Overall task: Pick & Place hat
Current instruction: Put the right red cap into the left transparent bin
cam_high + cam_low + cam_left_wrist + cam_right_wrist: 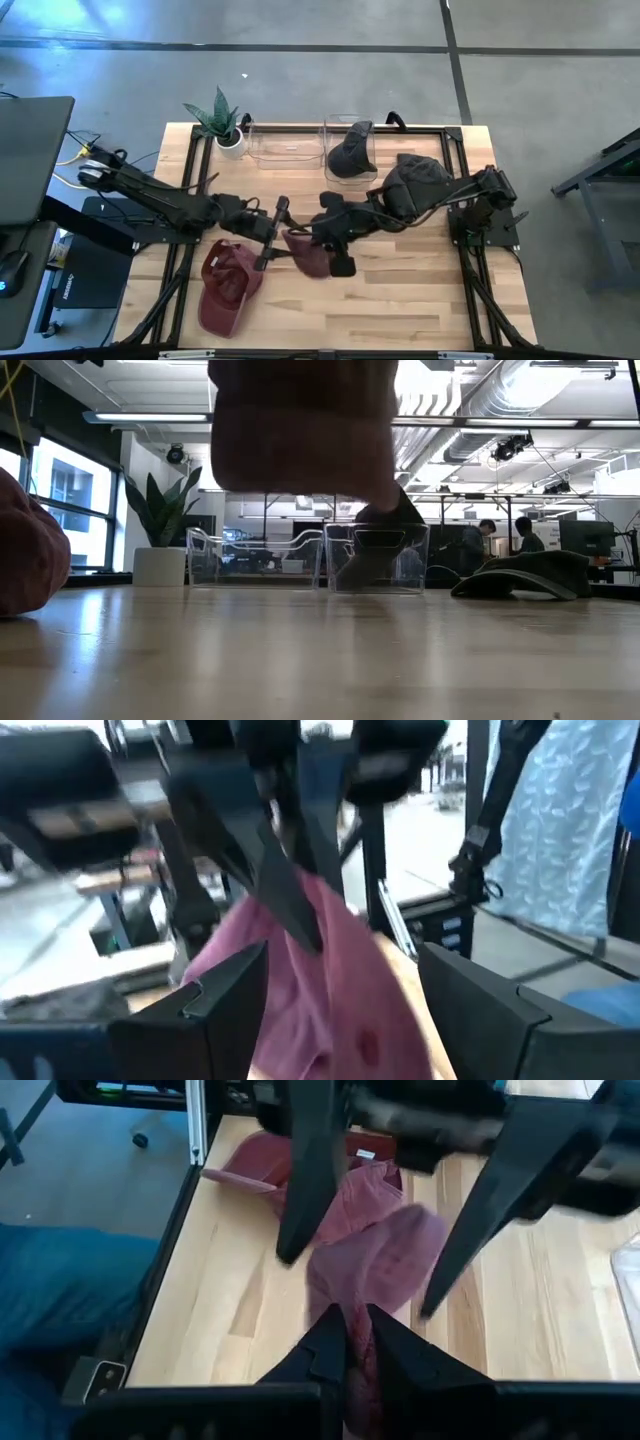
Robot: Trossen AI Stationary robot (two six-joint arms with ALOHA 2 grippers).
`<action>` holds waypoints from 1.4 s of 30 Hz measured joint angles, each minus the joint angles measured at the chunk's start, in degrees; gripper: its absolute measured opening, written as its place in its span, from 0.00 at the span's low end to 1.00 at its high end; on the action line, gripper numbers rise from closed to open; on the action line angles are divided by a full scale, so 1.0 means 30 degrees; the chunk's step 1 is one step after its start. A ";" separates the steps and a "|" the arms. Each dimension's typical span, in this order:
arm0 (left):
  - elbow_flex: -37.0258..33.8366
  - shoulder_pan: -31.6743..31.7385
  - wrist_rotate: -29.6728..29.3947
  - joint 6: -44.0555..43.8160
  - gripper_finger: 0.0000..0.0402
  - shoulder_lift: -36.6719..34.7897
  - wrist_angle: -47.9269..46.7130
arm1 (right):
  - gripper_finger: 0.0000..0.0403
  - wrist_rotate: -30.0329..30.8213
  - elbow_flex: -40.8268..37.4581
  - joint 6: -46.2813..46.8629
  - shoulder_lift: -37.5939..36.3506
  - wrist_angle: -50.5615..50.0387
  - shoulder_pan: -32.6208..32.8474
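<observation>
A maroon hat (305,252) hangs over the middle of the table with my right gripper (355,1320) shut on it. My left gripper (340,960) is open, coming level from the table's left, and its two fingers stand on either side of that hat; I see no touch. A second maroon hat (225,285) lies on the table near the front left. A dark hat (415,178) lies at the right, and another dark hat (350,152) sits in a clear bin (352,128) at the back. My right gripper pinches a bunched fold of the maroon hat's cloth (365,1295) between its two fingers. The fingers (325,1345) come slanting down from the table's right. The hat hangs below them, slack and clear of the table (300,430).
A second clear bin (285,145) stands left of the first at the back, and a potted plant (225,125) at the back left. A black frame runs around the table's edge (460,135). Bare wood shows at the front right (420,300).
</observation>
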 joint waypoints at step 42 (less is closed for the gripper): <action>0.2690 -0.0283 0.4289 0.2018 0.00 0.1624 -0.4263 | 0.55 0.1227 -0.5519 -0.3146 -0.2347 0.0823 0.1269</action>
